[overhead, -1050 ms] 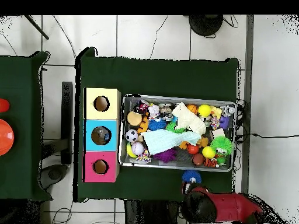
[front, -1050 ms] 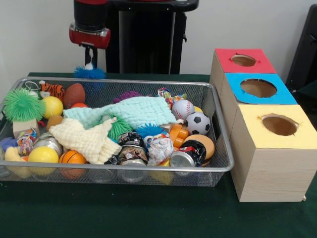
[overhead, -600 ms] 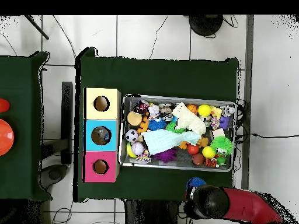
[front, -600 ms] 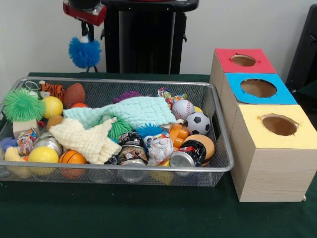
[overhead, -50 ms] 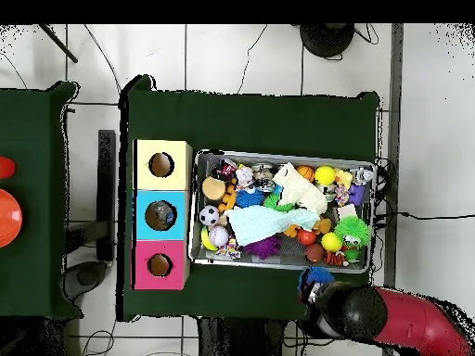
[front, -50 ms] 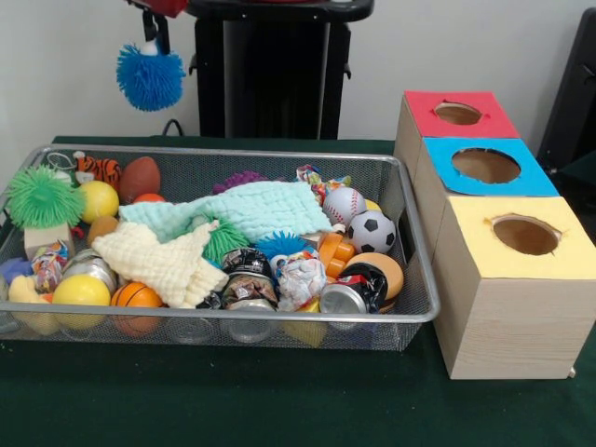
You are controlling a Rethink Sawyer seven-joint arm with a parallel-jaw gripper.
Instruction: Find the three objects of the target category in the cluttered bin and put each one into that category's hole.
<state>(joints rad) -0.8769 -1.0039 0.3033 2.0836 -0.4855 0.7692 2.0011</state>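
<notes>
Desk (front, -50 ms: 279,410), dark green cloth, carries everything.

Wire mesh bin (front, -50 ms: 410,219), long axis running across the front view, packed full. Just beside its right end in that view: three wooden boxes in a row, each with a round hole on top — yellow box (front, -50 ms: 521,279) nearest the camera, blue box (front, -50 ms: 484,168) in the middle, red box (front, -50 ms: 456,114) farthest. The boxes touch one another.

Arm (overhead, -50 ms: 408,320), red and black; in the overhead view it comes in from the lower right, its dark head just outside the bin's long edge on the robot's side. In the front view only its lower tip shows at the top edge.

In the bin: pale green knit cloth (front, -50 ms: 242,209) draped across the middle; cream knit cloth (front, -50 ms: 168,261) lower left of it; green spiky ball (front, -50 ms: 42,197) at the left end; yellow ball (front, -50 ms: 98,200) beside that; soccer ball (front, -50 ms: 371,231) and baseball (front, -50 ms: 344,205) touching near the right end.

Blue spiky ball (front, -50 ms: 149,78): hanging in the air well above the bin's far left corner, clear of the rim. Roundish, so no long axis to note; spikes stick out all round. It hangs straight down from the tool (front, -50 ms: 150,39).

Tool: clenched on the blue spiky ball's top, pointing straight down.
</notes>
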